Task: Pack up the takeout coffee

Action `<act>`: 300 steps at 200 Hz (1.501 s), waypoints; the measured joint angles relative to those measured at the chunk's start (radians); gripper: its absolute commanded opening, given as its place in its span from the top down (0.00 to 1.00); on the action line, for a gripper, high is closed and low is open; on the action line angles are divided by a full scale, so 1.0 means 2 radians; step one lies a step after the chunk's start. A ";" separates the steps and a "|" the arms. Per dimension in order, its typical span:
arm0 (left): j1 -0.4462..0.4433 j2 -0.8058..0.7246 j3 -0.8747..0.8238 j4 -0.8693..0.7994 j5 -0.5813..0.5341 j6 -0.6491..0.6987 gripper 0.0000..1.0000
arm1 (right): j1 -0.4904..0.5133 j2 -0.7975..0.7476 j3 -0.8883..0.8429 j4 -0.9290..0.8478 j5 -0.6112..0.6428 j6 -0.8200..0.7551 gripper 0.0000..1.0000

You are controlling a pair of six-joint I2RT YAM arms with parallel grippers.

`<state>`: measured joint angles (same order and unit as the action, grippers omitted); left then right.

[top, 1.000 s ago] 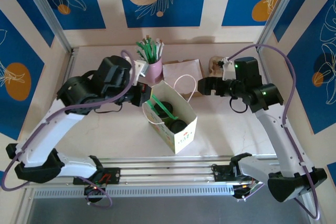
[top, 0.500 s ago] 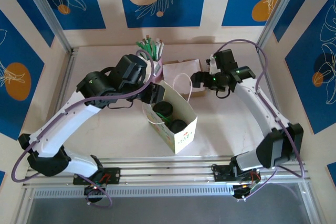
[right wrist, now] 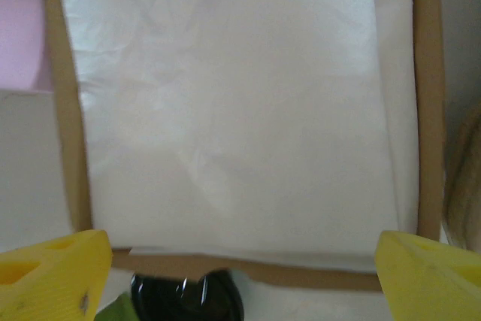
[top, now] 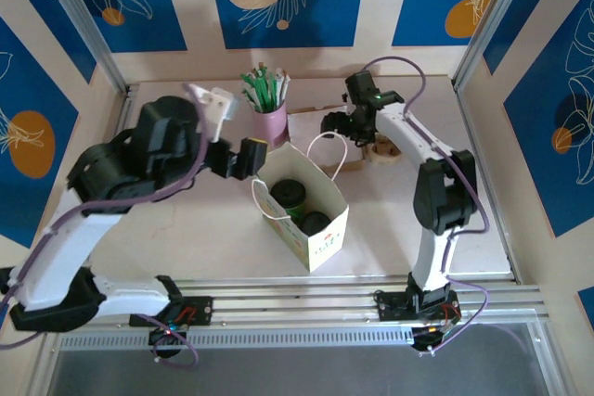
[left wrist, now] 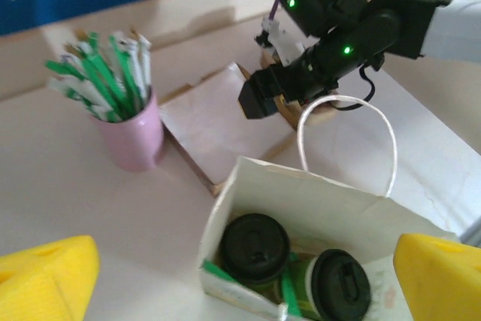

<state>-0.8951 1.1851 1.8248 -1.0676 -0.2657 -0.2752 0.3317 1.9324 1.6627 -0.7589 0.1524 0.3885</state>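
**Operator:** Marking check: is any text, brand or number legible?

**Inspector:** None. The paper bag (top: pixel 327 229) carries a small greenish print on the panel facing the near edge of the tabletop (top: pixel 399 220), but it is too small to read.

**Operator:** And the black lids (left wrist: pixel 254 243)?

**Inspector:** No legible characters.

Takeout coffee cups (left wrist: pixel 254 243): bodies hidden by paper bag (left wrist: pixel 316 202) walls. Black lid (right wrist: pixel 188 296), perhaps a cup's: blurred, cut off below.
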 measured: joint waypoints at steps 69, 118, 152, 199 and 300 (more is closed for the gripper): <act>0.000 -0.108 -0.116 0.003 -0.065 0.010 0.00 | 0.020 0.143 0.112 -0.030 0.056 -0.025 0.18; 0.000 -0.127 -0.150 -0.007 -0.083 -0.005 0.00 | 0.027 0.191 0.144 -0.040 0.078 -0.043 0.35; 0.000 -0.127 -0.156 -0.014 -0.091 -0.010 0.00 | 0.027 0.193 0.145 -0.041 0.081 -0.048 0.55; 0.000 -0.127 -0.159 -0.021 -0.094 -0.015 0.00 | 0.029 0.193 0.147 -0.043 0.082 -0.051 0.74; 0.000 -0.127 -0.163 -0.027 -0.096 -0.015 0.00 | 0.028 0.115 0.147 -0.059 0.077 -0.043 0.97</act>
<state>-0.8951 0.9314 1.4990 -1.1221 -0.4572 -0.3050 0.3878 2.1620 1.9560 -0.8776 0.3069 0.3016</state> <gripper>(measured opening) 0.998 0.058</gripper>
